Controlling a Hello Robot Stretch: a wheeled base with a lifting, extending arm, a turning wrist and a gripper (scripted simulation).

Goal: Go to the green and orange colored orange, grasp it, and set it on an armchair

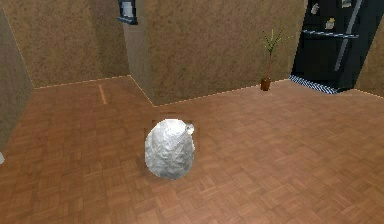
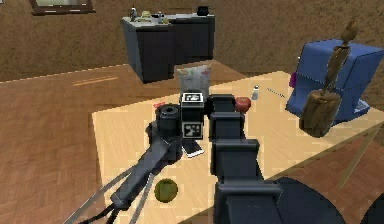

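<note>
Tabletop [image 2: 125,135] bears the orange [image 2: 167,188] near its edge and near the gripper [image 2: 100,205], whose hold I cannot tell.

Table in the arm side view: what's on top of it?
A greenish round fruit, a clear box and a small bottle. The arm covers the table beneath it.

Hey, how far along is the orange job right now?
Done: the robot is at the table, where the greenish orange lies. In hand: the hand is near it; whether it holds anything cannot be told. Left: the lift and the carry to an armchair.
</note>
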